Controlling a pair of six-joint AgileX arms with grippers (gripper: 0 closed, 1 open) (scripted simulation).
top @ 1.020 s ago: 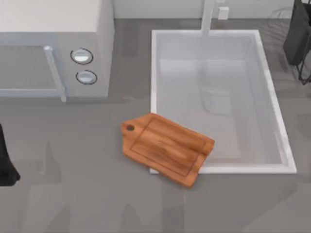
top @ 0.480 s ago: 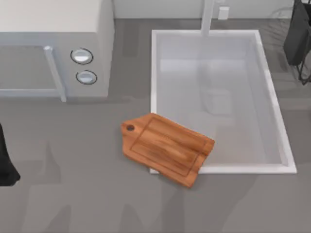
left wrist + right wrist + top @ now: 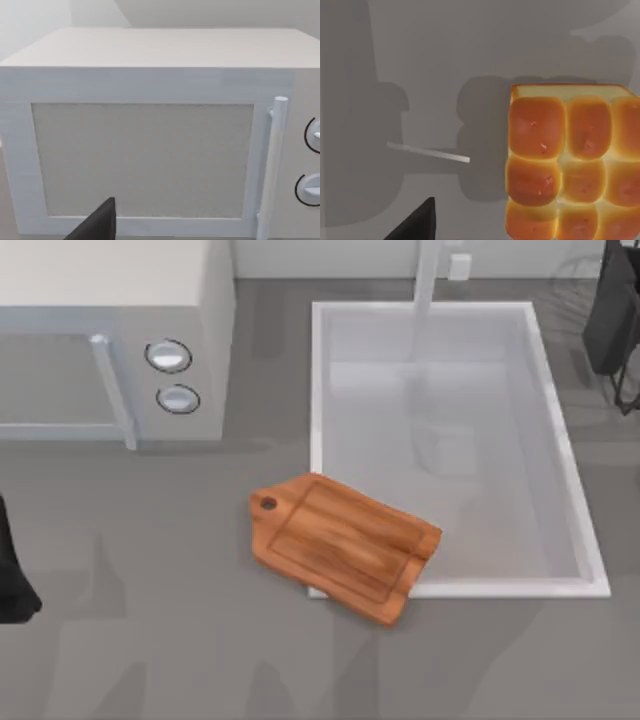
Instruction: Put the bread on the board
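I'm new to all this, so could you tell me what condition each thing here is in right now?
board: flat on the counter, bare, one corner overlapping the sink rim.
bread: resting on the grey surface, not held.
microwave: door closed.
sink: nothing visible in the basin.

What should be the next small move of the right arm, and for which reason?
Probably lower the right gripper toward the bread and centre on it. In the right wrist view the bread lies on the grey surface, off to one side of the finger tip and not grasped. The board carries nothing. The left arm sits parked at the table's left edge.
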